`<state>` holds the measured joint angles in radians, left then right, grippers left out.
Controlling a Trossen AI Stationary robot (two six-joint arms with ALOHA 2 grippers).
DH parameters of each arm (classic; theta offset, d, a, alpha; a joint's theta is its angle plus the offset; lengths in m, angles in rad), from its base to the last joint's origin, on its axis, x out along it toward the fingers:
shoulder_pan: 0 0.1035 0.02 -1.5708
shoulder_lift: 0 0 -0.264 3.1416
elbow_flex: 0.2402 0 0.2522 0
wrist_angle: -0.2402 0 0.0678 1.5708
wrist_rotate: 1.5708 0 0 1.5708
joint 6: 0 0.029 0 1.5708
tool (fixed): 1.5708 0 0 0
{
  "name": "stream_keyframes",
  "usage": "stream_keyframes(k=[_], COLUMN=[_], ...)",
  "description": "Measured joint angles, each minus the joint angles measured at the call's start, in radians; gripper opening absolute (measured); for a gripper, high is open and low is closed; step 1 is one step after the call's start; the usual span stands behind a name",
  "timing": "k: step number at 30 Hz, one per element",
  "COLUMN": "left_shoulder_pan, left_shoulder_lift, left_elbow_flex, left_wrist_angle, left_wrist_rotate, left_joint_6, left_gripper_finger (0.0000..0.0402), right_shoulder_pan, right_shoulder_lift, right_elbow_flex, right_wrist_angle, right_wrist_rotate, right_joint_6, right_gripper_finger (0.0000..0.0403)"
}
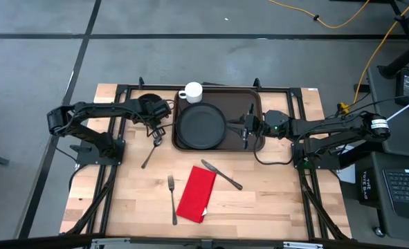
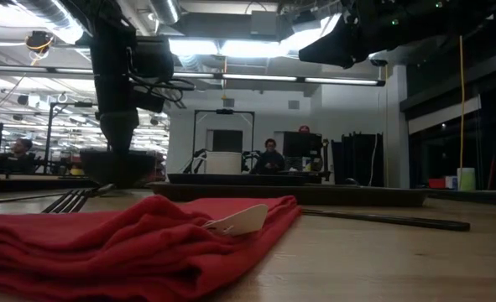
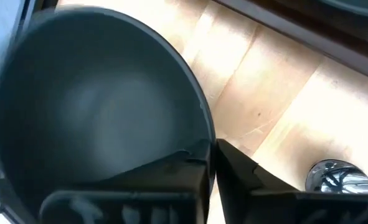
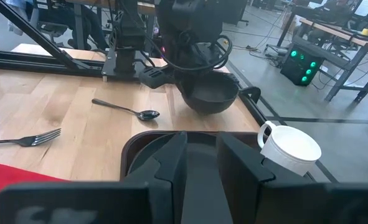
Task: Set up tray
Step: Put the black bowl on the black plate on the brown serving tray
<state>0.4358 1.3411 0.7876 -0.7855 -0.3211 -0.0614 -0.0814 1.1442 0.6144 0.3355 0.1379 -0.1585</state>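
A dark brown tray [image 1: 254, 97] lies at the table's far middle with a round black plate [image 1: 201, 126] on it. A white mug [image 1: 192, 91] stands at its far left corner. Left of the tray a black bowl [image 4: 208, 96] stands on the wood, and my left gripper [image 3: 212, 146] is shut on its rim, coming down from above. My right gripper [image 4: 199, 140] hovers open over the tray's right part, beside the plate, with nothing between its fingers. A spoon [image 1: 152, 149], a fork [image 1: 173, 199], a red napkin [image 1: 197, 194] and a knife [image 1: 221, 174] lie nearer. My left gripper pinches the bowl's rim [image 3: 202, 118] on its near side, one finger [image 3: 184, 171] inside the bowl and one finger [image 3: 240, 171] outside. The fingers slant down from above. The bowl sits with its base on the table.
The spoon's head [image 3: 333, 177] lies close to the bowl on its near side. A strip of bare wood [image 3: 258, 87] runs between bowl and tray. Black frame rails [image 1: 114, 138] run along both sides of the table. People sit far off in the room.
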Motion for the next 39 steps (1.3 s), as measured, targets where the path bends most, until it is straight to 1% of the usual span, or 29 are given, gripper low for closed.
stream_keyframes(k=[6,13,16,19,22,27,30,34,39], left_shoulder_pan=[-0.023,-0.089,-0.129,-0.176,-0.231,-0.325,-0.38,-0.43,-0.459], left_shoulder_lift=[-0.005,-0.049,-0.085,-0.127,-0.168,-0.192,-0.163,-0.086,0.056], left_elbow_flex=[0.0,0.0,0.0,0.0,0.004,0.088,0.158,0.239,0.35], left_wrist_angle=[0.0,-0.002,-0.001,0.001,0.007,0.009,0.011,0.009,0.004], left_wrist_rotate=[-0.025,-0.019,-0.016,0.012,0.017,0.018,0.018,0.007,0.016], left_joint_6=[0.015,0.03,0.026,0.02,-0.012,-0.063,-0.065,-0.036,0.076], left_gripper_finger=[0.0004,0.0003,0.0003,0.0003,0.0003,0.0003,0.0003,0.0003,0.0003], right_shoulder_pan=[0.0,0.0,0.0,0.0,0.0,0.0,0.0,0.0,0.0], right_shoulder_lift=[0.0,0.0,0.0,0.0,0.0,0.0,0.0,-0.002,-0.036], right_elbow_flex=[0.0,0.0,0.0,0.0,0.0,0.0,0.0,0.0,0.0], right_wrist_angle=[-0.004,-0.007,-0.006,-0.006,-0.006,-0.005,-0.001,0.003,0.0], right_wrist_rotate=[0.0,0.0,0.0,0.0,0.0,0.0,0.0,0.0,0.0], right_joint_6=[0.0,-0.001,-0.002,-0.003,-0.003,-0.003,-0.004,-0.005,-0.005], right_gripper_finger=[0.0092,0.0092,0.0092,0.0092,0.0092,0.0092,0.0092,0.0092,0.0092])
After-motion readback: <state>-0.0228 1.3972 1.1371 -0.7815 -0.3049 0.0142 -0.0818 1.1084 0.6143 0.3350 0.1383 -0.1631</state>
